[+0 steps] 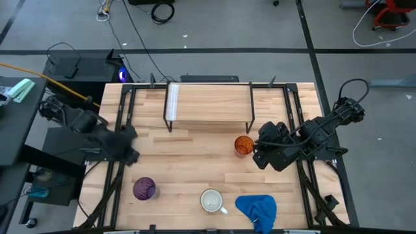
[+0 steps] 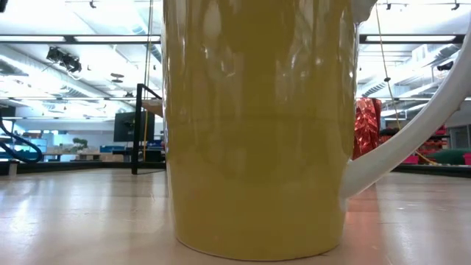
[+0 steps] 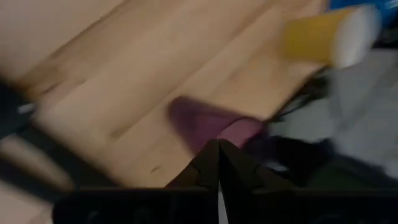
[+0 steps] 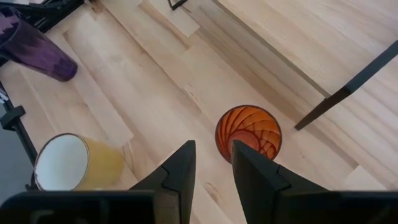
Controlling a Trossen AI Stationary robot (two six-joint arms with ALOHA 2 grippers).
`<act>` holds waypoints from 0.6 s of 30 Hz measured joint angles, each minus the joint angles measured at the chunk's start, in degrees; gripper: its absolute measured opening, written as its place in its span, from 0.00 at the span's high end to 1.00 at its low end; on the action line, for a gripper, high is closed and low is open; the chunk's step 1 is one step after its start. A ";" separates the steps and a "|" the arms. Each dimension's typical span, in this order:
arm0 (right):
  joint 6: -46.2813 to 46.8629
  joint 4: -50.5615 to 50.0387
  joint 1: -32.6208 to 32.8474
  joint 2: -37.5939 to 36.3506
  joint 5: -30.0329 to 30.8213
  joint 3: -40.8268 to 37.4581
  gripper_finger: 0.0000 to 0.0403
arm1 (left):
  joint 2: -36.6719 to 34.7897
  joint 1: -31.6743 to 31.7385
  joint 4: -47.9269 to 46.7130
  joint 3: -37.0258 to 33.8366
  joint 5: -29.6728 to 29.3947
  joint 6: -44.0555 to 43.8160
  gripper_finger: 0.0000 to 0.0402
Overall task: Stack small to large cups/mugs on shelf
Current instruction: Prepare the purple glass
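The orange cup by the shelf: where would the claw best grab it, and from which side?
Probably by the rim, coming from above. The orange cup stands upright on the table, mouth open, with no handle, and its ribbed wall narrows downward. The right claw hovers just above it with fingers open; one finger inside the mouth and one outside could pinch the wall. The shelf leg stands close beside.

Bare light-wood shelf (image 1: 208, 103) at back; orange cup (image 1: 244, 145) upright just before it, purple tumbler (image 1: 144, 188) and yellow mug (image 1: 211, 201) upright near front edge.
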 joint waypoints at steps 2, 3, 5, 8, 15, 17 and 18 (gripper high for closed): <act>-0.67 0.00 0.02 0.00 0.00 0.00 0.73 | 3.81 -2.33 -3.82 1.63 0.74 -0.99 0.98; -0.93 0.00 0.02 0.00 0.00 0.00 0.73 | 5.52 -3.55 -5.52 2.15 1.26 -1.57 0.98; -1.08 0.00 0.02 0.00 0.01 0.00 0.73 | 8.34 -5.94 -6.87 2.61 2.06 -2.84 0.97; -1.52 0.00 0.02 0.00 0.00 0.00 0.73 | 11.60 -9.09 -6.48 2.61 2.19 -4.75 0.94; -2.73 0.00 0.02 0.00 0.00 0.00 0.73 | 14.13 -12.17 -4.78 2.61 2.10 -8.84 0.86; -2.84 -0.02 0.02 0.00 0.00 0.00 0.73 | 14.13 -12.28 -3.57 2.61 1.75 -9.85 0.83; -2.91 0.00 0.02 0.00 -0.02 0.00 0.73 | 14.13 -12.28 -2.96 2.61 1.46 -10.12 0.82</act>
